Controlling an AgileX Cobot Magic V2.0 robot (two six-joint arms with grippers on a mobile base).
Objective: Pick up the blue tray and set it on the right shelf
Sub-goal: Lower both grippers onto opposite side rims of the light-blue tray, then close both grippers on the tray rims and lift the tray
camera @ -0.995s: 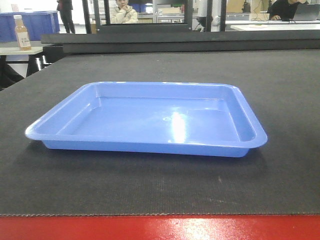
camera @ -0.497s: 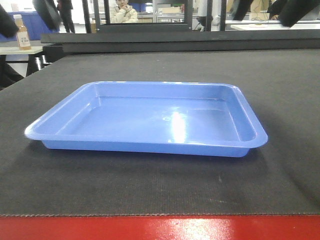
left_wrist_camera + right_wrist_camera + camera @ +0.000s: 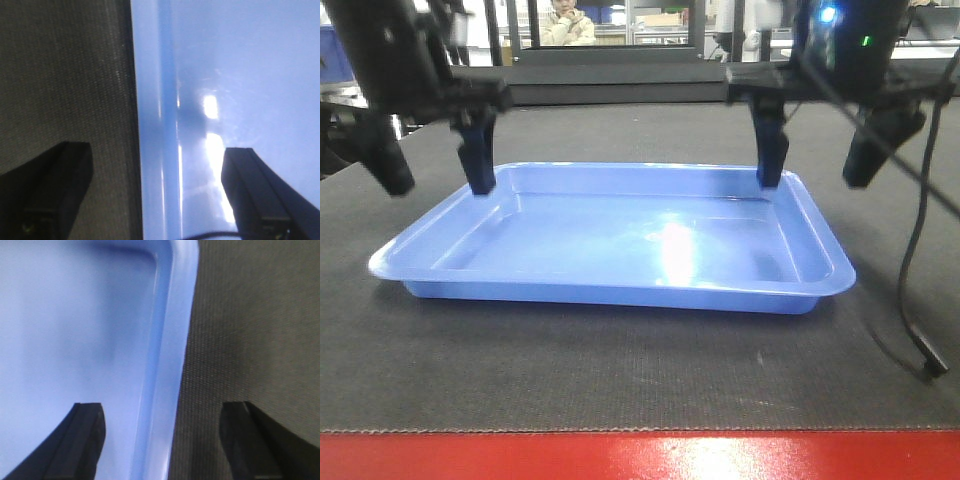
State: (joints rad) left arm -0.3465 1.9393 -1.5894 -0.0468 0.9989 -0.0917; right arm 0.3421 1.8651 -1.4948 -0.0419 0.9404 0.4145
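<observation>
The blue tray (image 3: 620, 240) lies flat on the black table. My left gripper (image 3: 438, 185) is open and straddles the tray's left rim near the far corner, with one finger over the table and one inside the tray. The left wrist view shows that rim (image 3: 155, 125) between the open fingers of the left gripper (image 3: 157, 152). My right gripper (image 3: 812, 180) is open and straddles the right rim near the far corner. The right wrist view shows that rim (image 3: 170, 340) between the fingers of the right gripper (image 3: 162, 410). Neither gripper holds anything. The right shelf is out of view.
The black table mat (image 3: 620, 380) has a red front edge (image 3: 640, 455). A black cable (image 3: 910, 300) hangs from the right arm down to the mat. A raised black ledge (image 3: 620, 85) runs behind the table. A person (image 3: 565, 25) sits far back.
Both arms have come down from the top of the view to the tray's far corners and now straddle its side rims. The tray has not moved.
</observation>
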